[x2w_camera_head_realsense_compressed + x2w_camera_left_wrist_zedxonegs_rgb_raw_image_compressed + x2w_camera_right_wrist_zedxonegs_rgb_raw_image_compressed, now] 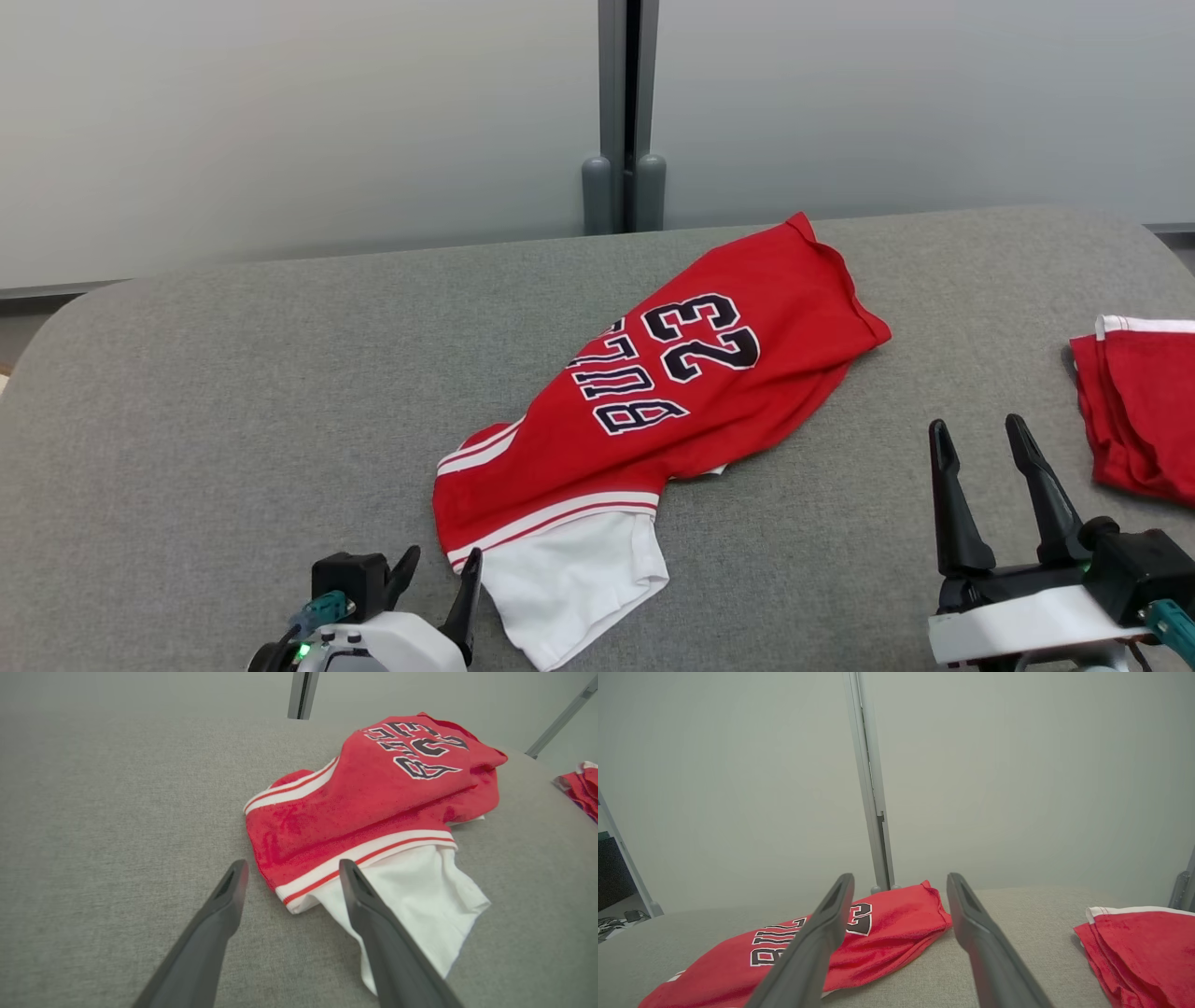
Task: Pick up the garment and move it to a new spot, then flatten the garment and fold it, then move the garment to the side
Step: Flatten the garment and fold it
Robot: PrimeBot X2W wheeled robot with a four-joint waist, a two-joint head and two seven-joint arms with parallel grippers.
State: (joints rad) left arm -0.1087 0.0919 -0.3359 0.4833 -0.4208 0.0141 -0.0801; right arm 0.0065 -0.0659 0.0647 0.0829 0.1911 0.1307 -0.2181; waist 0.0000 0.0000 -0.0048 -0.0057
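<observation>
Garment (653, 401) is seen lying on the grey fabric-covered bench (233, 392), roughly mid-bench. It is laid diagonally, from near-left to far-right in the head view. It is a red jersey on which "23" and dark white-edged lettering are printed. It is not flat, and folds and a bunched edge are seen along its far-right end. White and red stripes are seen at the near end, and a white fabric section (574, 583) sticks out from under the striped edge toward the robot.

Left end effector (442, 557) is seen at the lower left, released, with the fingers spread and nothing held between them. It is positioned just beside the garment's near corner. In the left wrist view one finger (387, 933) is overlapped with the white section, but contact cannot be told.

Right end effector (977, 427) is seen at the lower right, also released, with the fingers apart and empty. It is held clear of the garment, to that garment's right, with bare bench between them.

A second red cloth (1139, 411) with white trim is seen folded at the bench's right edge, well apart from the garment. A grey post (627, 112) is seen behind the bench between pale wall panels.
</observation>
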